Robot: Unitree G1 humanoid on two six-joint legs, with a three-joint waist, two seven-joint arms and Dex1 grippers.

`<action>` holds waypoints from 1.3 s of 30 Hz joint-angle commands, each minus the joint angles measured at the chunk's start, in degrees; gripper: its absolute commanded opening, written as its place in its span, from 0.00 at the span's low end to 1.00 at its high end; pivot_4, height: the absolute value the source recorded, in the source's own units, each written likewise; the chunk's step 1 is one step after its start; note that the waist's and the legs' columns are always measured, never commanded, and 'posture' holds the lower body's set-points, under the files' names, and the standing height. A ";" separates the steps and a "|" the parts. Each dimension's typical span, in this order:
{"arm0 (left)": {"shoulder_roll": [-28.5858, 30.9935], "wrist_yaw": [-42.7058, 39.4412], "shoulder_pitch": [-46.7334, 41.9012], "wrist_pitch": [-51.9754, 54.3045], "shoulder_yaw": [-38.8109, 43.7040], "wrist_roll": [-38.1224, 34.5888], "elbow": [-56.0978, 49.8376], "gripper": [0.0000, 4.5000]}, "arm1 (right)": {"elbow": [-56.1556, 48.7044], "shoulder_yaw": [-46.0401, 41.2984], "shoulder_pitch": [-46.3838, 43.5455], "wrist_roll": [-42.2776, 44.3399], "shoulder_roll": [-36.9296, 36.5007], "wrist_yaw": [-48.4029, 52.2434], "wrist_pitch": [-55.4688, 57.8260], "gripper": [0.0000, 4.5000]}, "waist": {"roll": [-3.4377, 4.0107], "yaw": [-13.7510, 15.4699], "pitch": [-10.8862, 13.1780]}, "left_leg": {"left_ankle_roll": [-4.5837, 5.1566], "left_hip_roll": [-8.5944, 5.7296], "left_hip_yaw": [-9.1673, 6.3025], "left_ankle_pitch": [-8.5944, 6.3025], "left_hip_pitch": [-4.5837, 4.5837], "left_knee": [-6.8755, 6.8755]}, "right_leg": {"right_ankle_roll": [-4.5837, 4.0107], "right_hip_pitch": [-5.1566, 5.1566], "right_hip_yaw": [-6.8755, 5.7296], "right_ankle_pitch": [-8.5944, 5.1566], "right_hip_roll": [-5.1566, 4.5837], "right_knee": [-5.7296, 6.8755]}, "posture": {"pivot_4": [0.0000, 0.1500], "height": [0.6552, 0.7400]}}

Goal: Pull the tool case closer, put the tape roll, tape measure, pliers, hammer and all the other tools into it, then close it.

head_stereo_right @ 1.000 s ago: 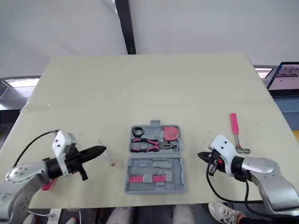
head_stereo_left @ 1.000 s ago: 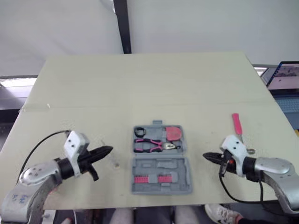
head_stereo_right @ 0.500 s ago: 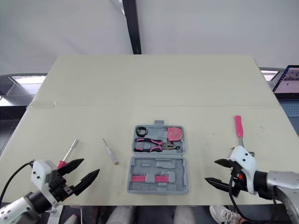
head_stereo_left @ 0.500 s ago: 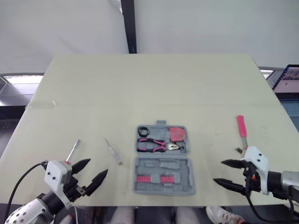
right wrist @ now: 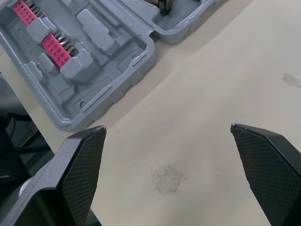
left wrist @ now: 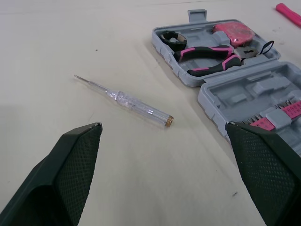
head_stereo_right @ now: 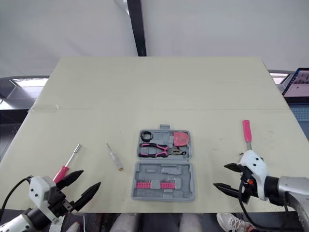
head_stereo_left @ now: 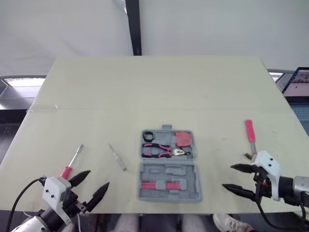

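1. Step in hand: loading the tool case (head_stereo_left: pixel 169 170). It lies open between my two grippers at the near edge of the table (head_stereo_left: pixel 159 87), so I judge the pull done. The tape roll (head_stereo_left: pixel 147 135), pliers (head_stereo_left: pixel 164 151) and tape measure (head_stereo_left: pixel 182 139) sit in its far half.
2. Not yet in:
   - The hammer (head_stereo_left: pixel 249 136) lies just beyond the right gripper (head_stereo_left: pixel 228 176), its head close to the farther finger.
   - The pink-handled screwdriver (head_stereo_left: pixel 71 162) has its handle end close to the outer finger of the left gripper (head_stereo_left: pixel 98 179).
   - The clear-handled screwdriver (left wrist: pixel 127 101) lies ahead of the left fingers, between them and the case.
3. Both pairs of fingers are spread wide and hold nothing.
4. Next move, as I judge it: bring the right fingers over the hammer's shaft, straddling it crosswise, then close. The left can take a screwdriver the same way.
5. Against earlier:
   - One second ago both pairs were pressed together, pointing inward at the case.
   - Half a second ago they were already spread.
   - Since then the left gripper has drawn back slightly, uncovering the pink handle, and the right has barely changed.
   - The case and tools are unmoved.
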 commanded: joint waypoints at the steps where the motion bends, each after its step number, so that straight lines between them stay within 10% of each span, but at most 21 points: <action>1: 0.22 -0.67 1.14 -1.81 -0.23 -0.15 0.64 1.00 | -0.16 -0.21 -0.38 -0.12 -0.54 0.17 -1.08 1.00 | 0.00 -0.02 0.00 | 0.00 0.00 0.00 0.00 0.00 0.00 | 0.00 0.00 0.00 0.00 0.00 0.00 | 1.00 1.00; 19: -3.23 15.51 -2.40 14.29 0.96 -12.02 -3.53 1.00 | -4.02 -2.48 -0.48 1.34 7.65 -0.62 -16.29 1.00 | -0.10 -0.01 -0.04 | 0.01 0.00 0.00 -0.01 0.06 0.02 | 0.01 0.08 0.00 0.01 0.00 0.04 | 1.00 1.00; 29: -2.99 49.61 -18.76 37.47 -1.36 -26.77 -15.84 1.00 | -1.49 -1.12 -5.31 1.56 5.09 0.38 -15.32 1.00 | -0.11 -0.19 -0.05 | 0.02 0.01 0.01 -0.02 0.80 -0.34 | 0.01 0.80 0.06 0.00 -0.01 -0.10 | 1.00 1.00; 39: -14.45 76.09 -40.38 56.96 -8.43 -20.39 -9.77 1.00 | -0.34 -1.85 -8.07 2.52 0.87 1.20 -13.29 1.00 | -0.16 -0.04 -0.07 | 0.02 -0.03 0.04 -0.01 0.77 -0.31 | 0.02 0.76 0.08 0.01 0.00 -0.07 | 1.00 1.00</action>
